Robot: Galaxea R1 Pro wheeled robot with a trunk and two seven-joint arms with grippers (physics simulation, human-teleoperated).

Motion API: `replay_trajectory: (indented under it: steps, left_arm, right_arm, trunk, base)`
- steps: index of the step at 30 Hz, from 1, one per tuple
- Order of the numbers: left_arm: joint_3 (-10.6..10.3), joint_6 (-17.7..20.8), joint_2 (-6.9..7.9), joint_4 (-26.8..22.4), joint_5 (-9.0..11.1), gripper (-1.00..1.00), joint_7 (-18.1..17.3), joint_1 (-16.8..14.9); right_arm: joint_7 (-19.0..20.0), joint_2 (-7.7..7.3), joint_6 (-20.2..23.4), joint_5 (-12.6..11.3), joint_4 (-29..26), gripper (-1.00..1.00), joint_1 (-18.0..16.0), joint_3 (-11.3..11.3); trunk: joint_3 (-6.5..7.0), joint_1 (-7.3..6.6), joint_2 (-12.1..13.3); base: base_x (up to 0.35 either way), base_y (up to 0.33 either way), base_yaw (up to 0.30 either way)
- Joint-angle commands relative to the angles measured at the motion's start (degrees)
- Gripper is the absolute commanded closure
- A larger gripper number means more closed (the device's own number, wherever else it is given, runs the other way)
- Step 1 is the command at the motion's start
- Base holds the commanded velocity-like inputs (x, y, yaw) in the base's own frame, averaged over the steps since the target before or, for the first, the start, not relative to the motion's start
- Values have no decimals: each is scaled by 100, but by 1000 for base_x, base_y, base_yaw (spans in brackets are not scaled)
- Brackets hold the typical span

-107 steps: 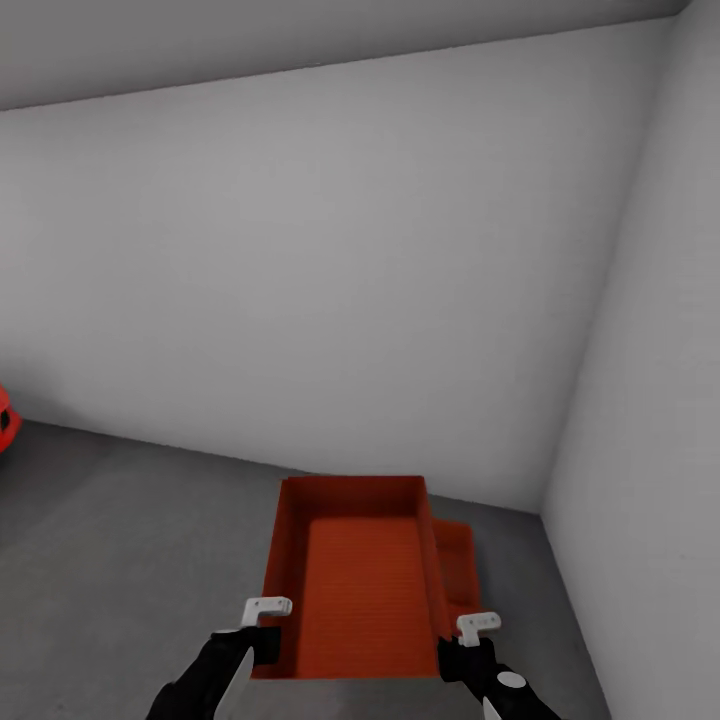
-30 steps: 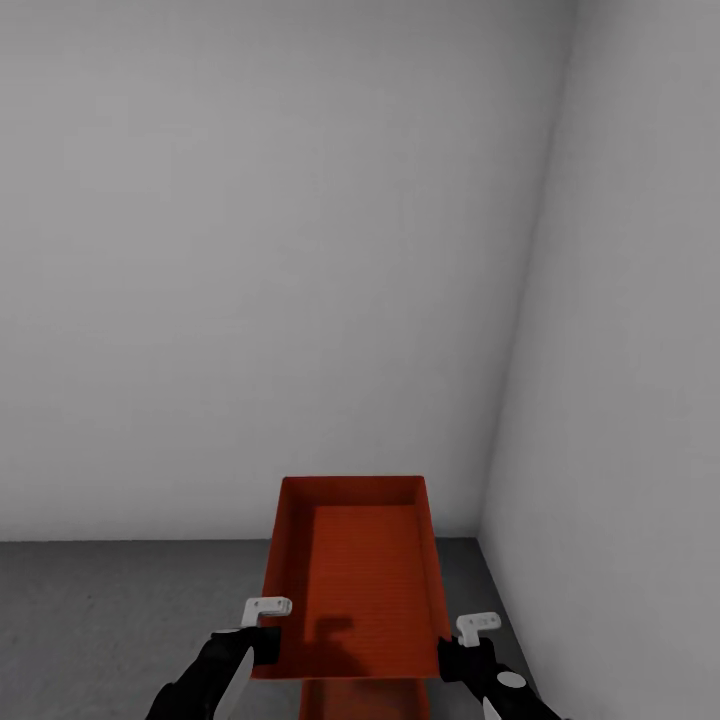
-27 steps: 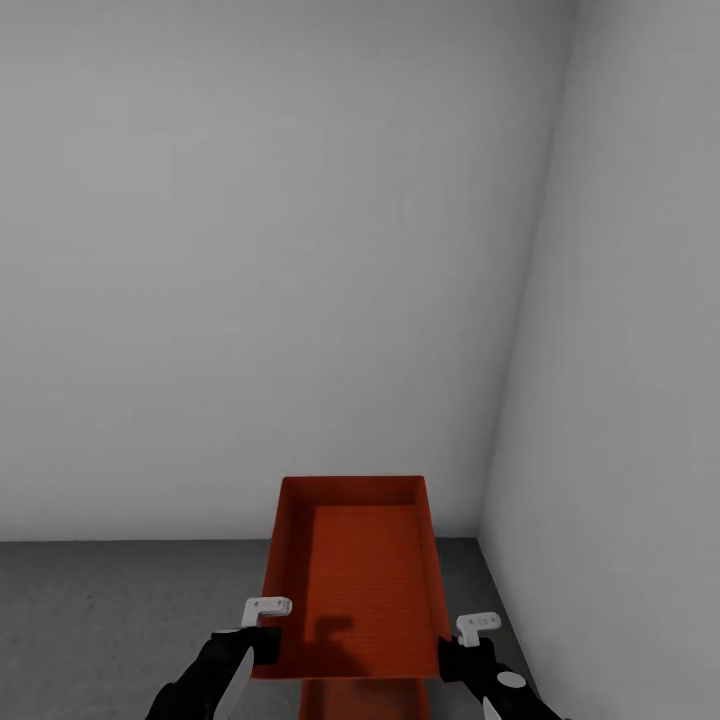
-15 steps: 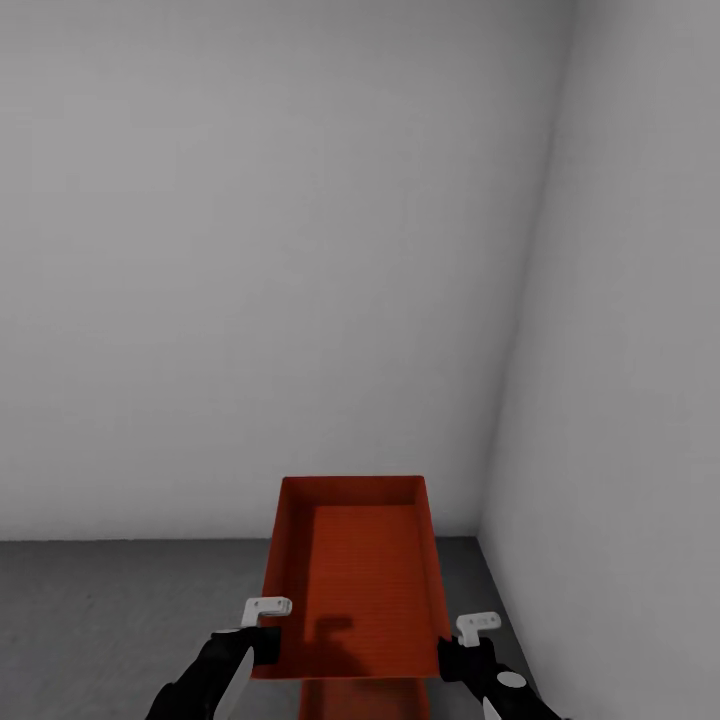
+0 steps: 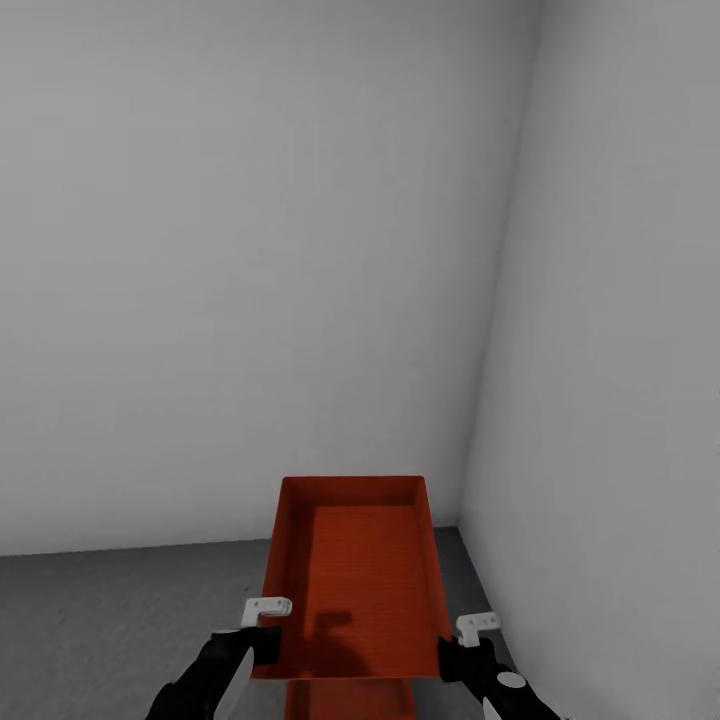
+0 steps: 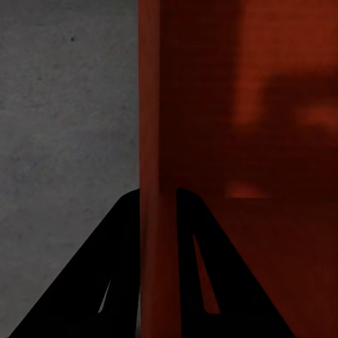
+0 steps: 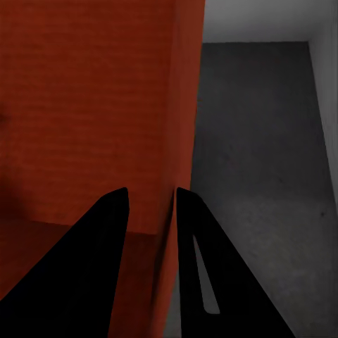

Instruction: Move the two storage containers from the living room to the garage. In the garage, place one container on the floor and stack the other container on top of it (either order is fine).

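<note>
From the head camera, a rust-red open box is carried level over the grey garage floor in a white-walled corner, the left claw and right claw pinching opposite side walls, likely to keep it from tipping. A second box peeks out just beneath it. At the left wrist, dark fingers straddle the smooth red wall. At the right wrist, fingers clamp the other wall.

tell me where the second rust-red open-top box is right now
In the head view its edge peeks out low in the frame, directly beneath the held rust-red box, on the dark grey concrete floor near the wall corner.
</note>
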Motion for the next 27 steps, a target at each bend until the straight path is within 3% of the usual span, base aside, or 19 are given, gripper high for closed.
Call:
replay_trajectory:
  steps: [1, 7, 27]
  left_arm:
    - [229, 43, -7, -8, -145, 100, 36, -7]
    - [229, 43, -7, -8, -148, 100, 36, -7]
    - [229, 43, -7, -8, -146, 100, 36, -7]
  right_arm:
    - [21, -4, -24, 41, -14, 100, 3, 325]
    - [21, -4, -24, 41, -15, 100, 3, 325]
    - [21, -4, -24, 41, -15, 100, 3, 317]
  trunk:
    - [-9, 2, -9]
    - [-10, 2, -9]
    - [-10, 2, -9]
  base:
    - [0, 0, -30]
    - [116, 0, 1]
    - [300, 100, 0]
